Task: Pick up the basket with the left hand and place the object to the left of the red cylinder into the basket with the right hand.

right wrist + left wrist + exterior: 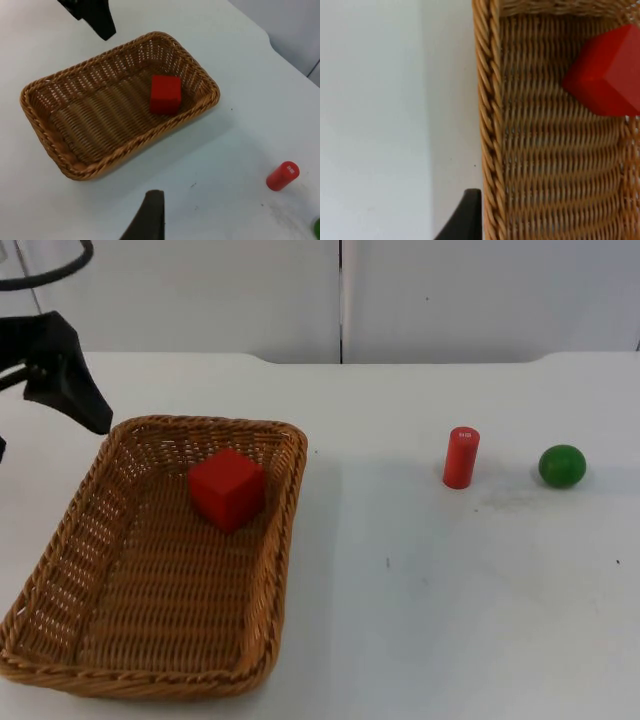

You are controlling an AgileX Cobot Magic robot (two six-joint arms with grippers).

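The wicker basket (pixel 150 570) sits flat on the white bench (pixel 430 580), filling the lower left of the top view. Inside it, toward the far end, there's a red cube (pixel 228 488) resting on the woven floor (tucked close to the basket's right-hand wall, one corner pointing at the camera).

Over on the right side of the top frame the red cylinder (pixel 461 457) stands upright, and a green ball (pixel 562 466) lies just beside it further right, not touching. Both are well apart from the basket.

The left claw (pixel 75 390) hangs at the upper left of the top view, just off the basket's far left corner and apart from the rim; its fingers are part open. From the left wrist camera the basket rim (pixel 487 120) runs right next to the fingertip.

The right claw (pixel 147 220) is high above the bench, looking down at the basket (pixel 115 105), cube (pixel 165 94) and cylinder (pixel 282 176); it's part open too.
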